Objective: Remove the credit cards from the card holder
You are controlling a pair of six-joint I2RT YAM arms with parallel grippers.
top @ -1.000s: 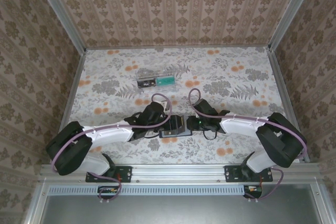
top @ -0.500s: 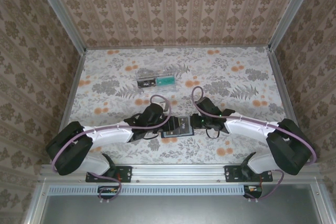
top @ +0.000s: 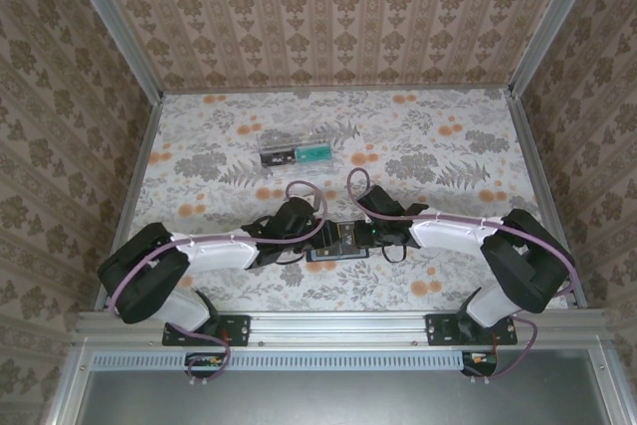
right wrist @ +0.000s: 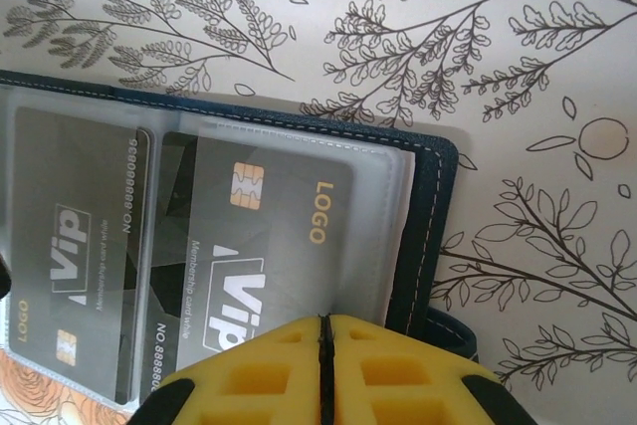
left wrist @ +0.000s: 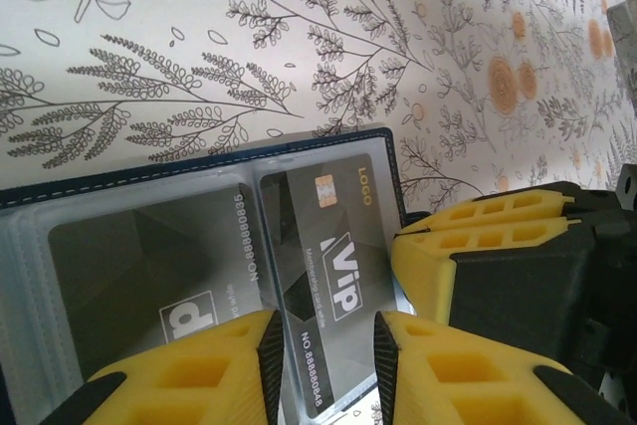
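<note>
Card holder [top: 335,241] lies opened flat on the floral table [top: 448,146], about mid-width and close to the near edge, directly between our two arms' grippers. Dark blue cover is down and the clear sleeves [right wrist: 383,226] are up. Dark credit cards [right wrist: 264,236] sit side by side under the plastic, each printed VIP with a gold chip.

Left gripper [left wrist: 326,335]: we see the yellow fingers standing slightly apart with a narrow gap, placed over one edge of a VIP card. The card shows flat through the gap and nothing is clamped. Contact with the sleeve: cannot tell.

Right gripper [right wrist: 320,327]: fingers are pressed together with only a thin seam between them, tips at the edge of the sleeve over a card. We cannot tell whether any plastic is caught in the seam. From the left wrist, its fingers [left wrist: 468,236] overlap the holder's end edge.

Clear plastic box [top: 296,153] sits farther back on the table, well apart from the holder
</note>
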